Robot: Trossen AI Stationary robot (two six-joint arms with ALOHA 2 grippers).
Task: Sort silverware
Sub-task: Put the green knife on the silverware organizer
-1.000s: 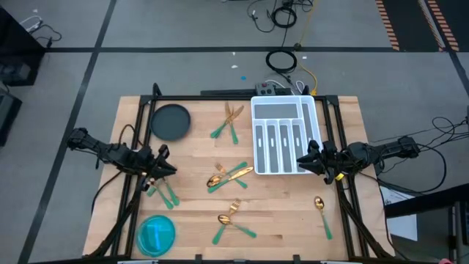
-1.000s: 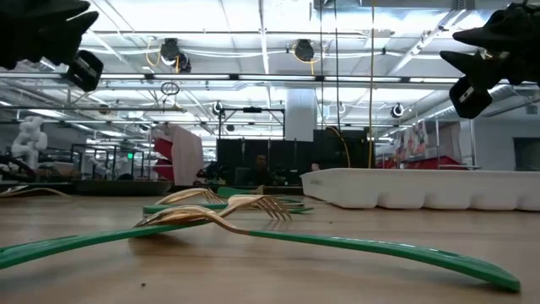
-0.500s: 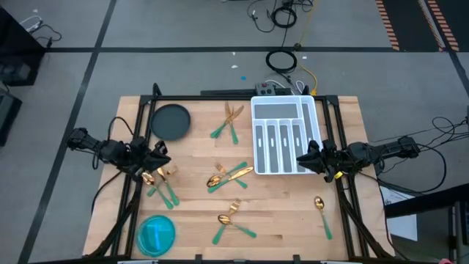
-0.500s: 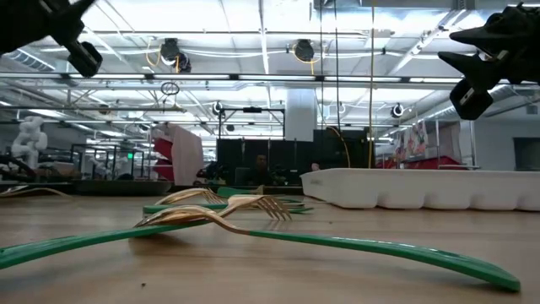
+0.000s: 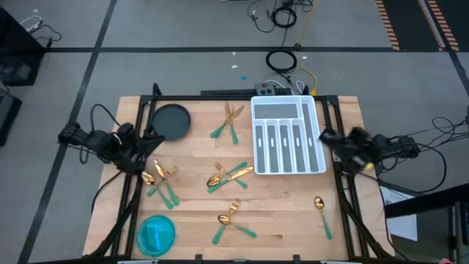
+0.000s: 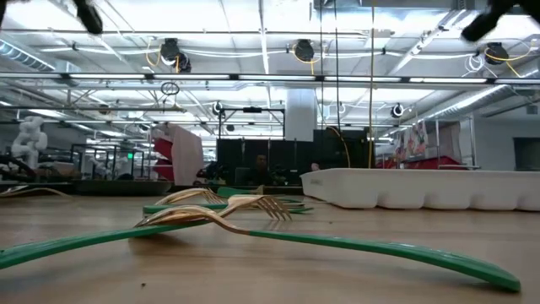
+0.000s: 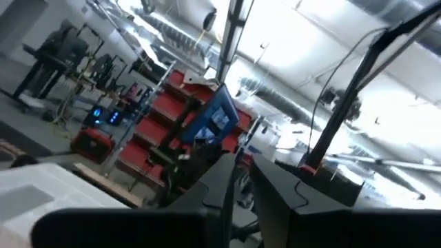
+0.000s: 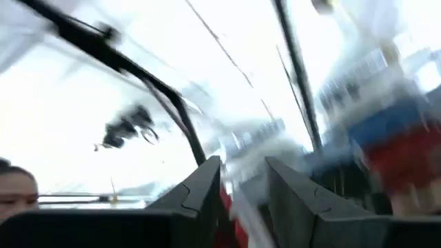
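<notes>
Silverware point(image 5: 231, 174): loose across your counter point(image 5: 286, 213), outside the tray point(image 5: 287, 136).
Handling: looks light, stiff, slippery; pinch the green handles.
Left hand point(image 7: 241, 180): fingers nearly together, holding nothing.
Right hand point(image 8: 242, 182): slightly parted, holding nothing.

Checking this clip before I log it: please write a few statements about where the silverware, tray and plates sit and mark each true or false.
1. The white tray holds several pieces of silverware. False: its compartments look empty.
2. A lone spoon lies near the table's right front corner. True.
3. The dark round plate sits at the table's back left. True.
4. The blue plate has a fork on it. False: nothing lies on it.
5. A crossed pair of silverware lies between the dark plate and the tray. True.
</notes>
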